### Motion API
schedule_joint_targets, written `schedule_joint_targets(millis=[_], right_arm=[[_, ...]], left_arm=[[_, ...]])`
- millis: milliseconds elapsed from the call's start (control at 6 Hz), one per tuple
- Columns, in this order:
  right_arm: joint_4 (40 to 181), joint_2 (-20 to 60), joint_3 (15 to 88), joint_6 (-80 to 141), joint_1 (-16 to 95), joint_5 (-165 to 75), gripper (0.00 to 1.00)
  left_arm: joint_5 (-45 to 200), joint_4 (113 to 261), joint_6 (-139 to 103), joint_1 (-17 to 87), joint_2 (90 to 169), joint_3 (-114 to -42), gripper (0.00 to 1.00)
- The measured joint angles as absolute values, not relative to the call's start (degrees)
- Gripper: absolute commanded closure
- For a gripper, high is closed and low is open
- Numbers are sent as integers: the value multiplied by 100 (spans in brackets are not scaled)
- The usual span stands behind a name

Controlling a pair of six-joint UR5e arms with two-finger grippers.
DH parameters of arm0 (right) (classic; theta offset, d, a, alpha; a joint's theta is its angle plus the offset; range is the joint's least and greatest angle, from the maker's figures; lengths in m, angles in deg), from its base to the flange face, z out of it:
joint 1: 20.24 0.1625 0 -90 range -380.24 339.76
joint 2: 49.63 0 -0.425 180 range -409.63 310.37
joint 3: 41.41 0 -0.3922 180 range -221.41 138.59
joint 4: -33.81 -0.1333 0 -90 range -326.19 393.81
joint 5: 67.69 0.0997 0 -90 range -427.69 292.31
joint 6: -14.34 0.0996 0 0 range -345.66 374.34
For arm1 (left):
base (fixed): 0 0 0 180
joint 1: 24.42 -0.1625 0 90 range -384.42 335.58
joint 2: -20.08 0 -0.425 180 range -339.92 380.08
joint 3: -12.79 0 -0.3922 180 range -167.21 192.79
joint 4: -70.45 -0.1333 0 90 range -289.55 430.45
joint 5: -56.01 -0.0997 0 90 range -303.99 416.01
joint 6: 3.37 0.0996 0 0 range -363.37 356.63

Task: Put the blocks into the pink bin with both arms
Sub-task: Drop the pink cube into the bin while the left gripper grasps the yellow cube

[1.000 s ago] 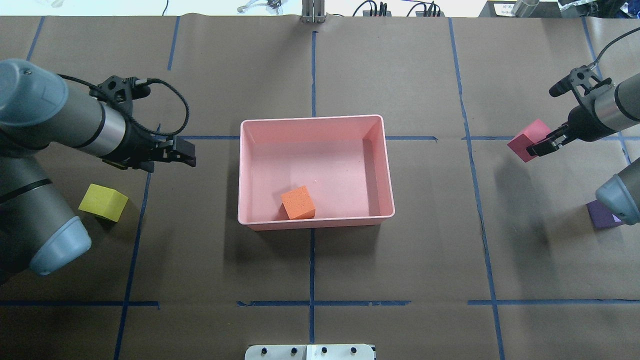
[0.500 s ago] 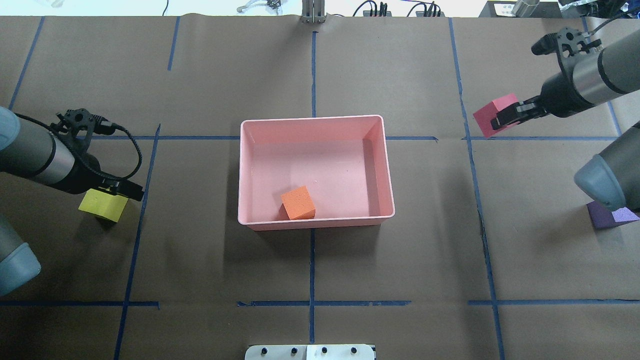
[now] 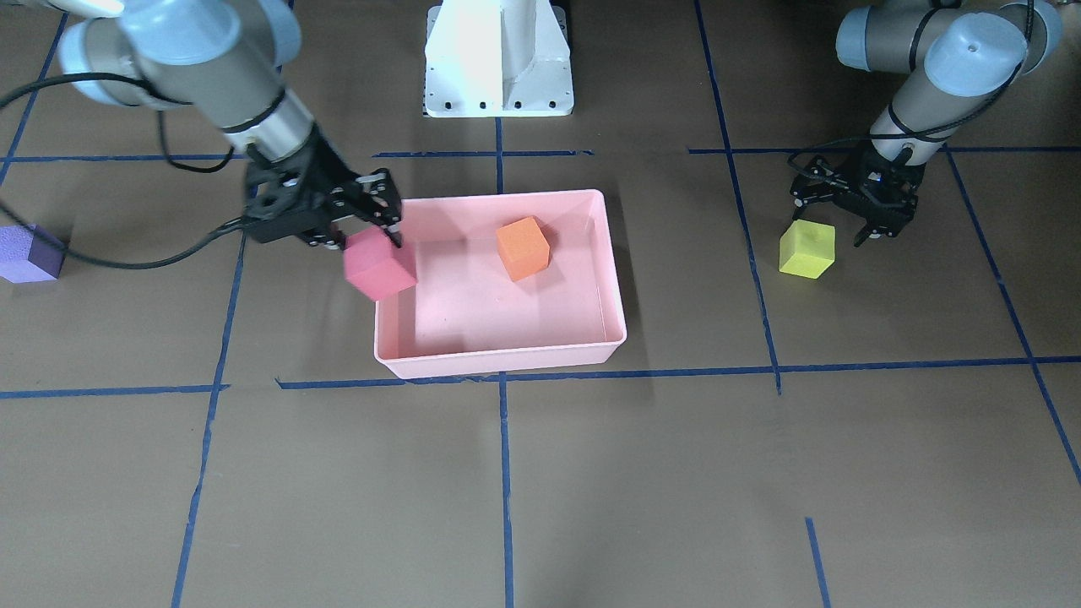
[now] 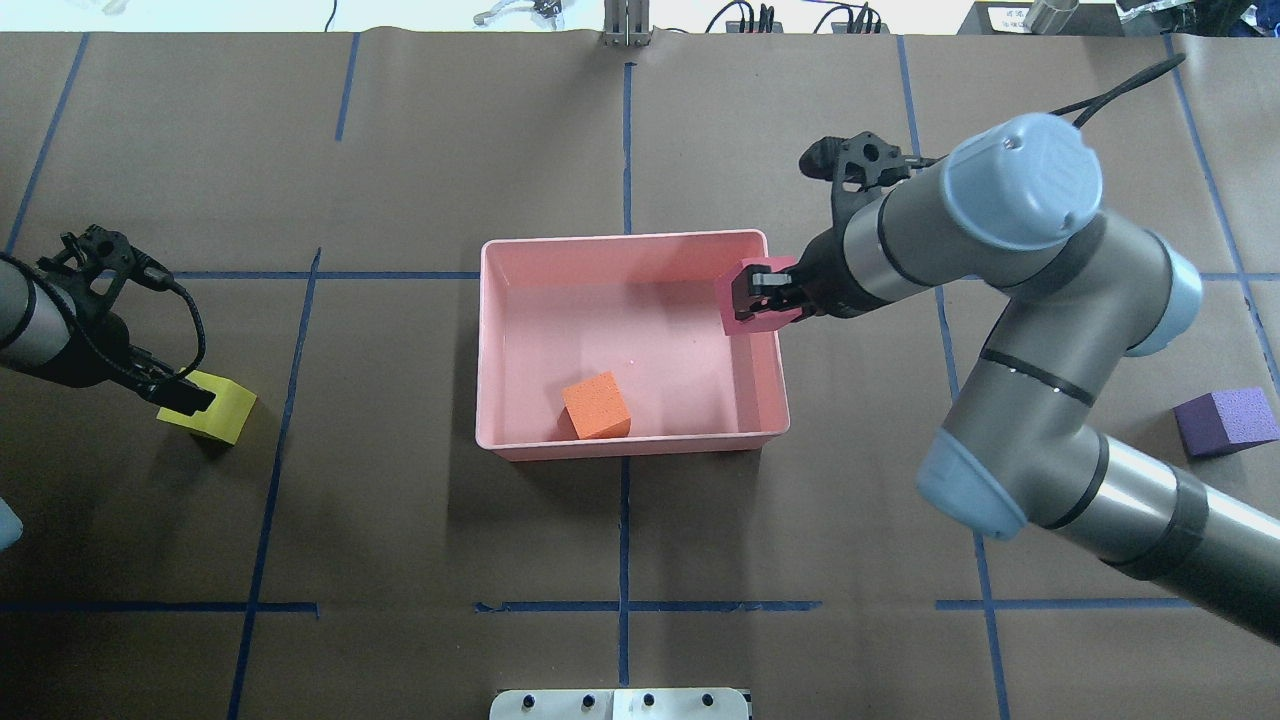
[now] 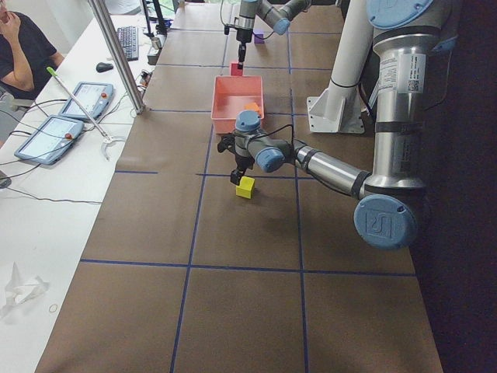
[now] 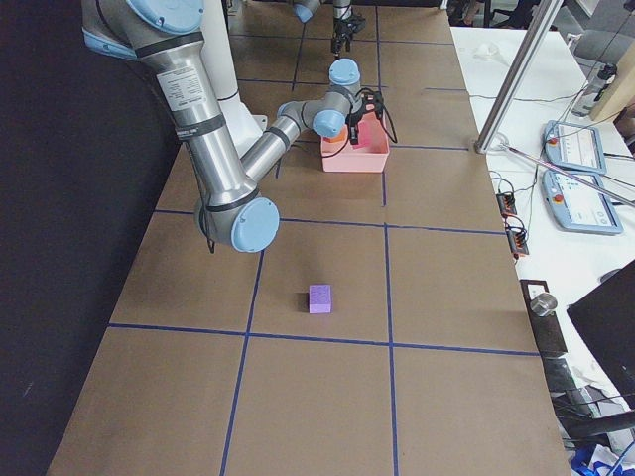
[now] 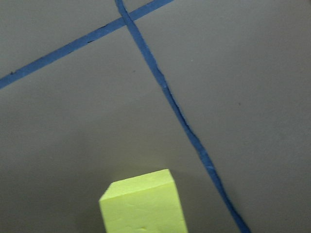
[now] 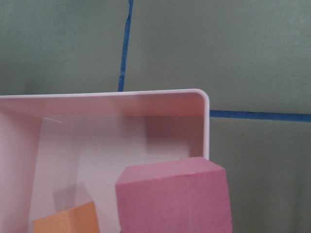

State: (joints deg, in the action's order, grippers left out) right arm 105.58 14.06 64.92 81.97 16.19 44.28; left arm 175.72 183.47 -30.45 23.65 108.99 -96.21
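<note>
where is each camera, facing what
front: across table, faces base; left arm, right arm
overhead: behind robot, onto bin; both arms
left side: table end; left arm near
right side: opposite end; right arm near
left wrist: down at yellow block; no arm
right wrist: red block over bin rim
front, overhead share orange block

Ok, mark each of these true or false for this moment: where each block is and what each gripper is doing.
1. The orange block lies inside the pink bin. True.
2. The right gripper is empty. False: it is shut on the red block, held over the bin's edge.
3. The purple block is in the bin. False: it sits on the table, outside the bin on the robot's right.
4. The yellow-green block rests on the table with the left gripper right at it. True.
</note>
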Motion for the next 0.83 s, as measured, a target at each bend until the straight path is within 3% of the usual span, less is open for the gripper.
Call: schedule_joint_targets(millis=[833], right_arm=[[10554, 1284, 6446, 8451, 1153, 3757, 0]], left_arm=[[17591, 18396, -4069, 2335, 11231, -9086, 0]])
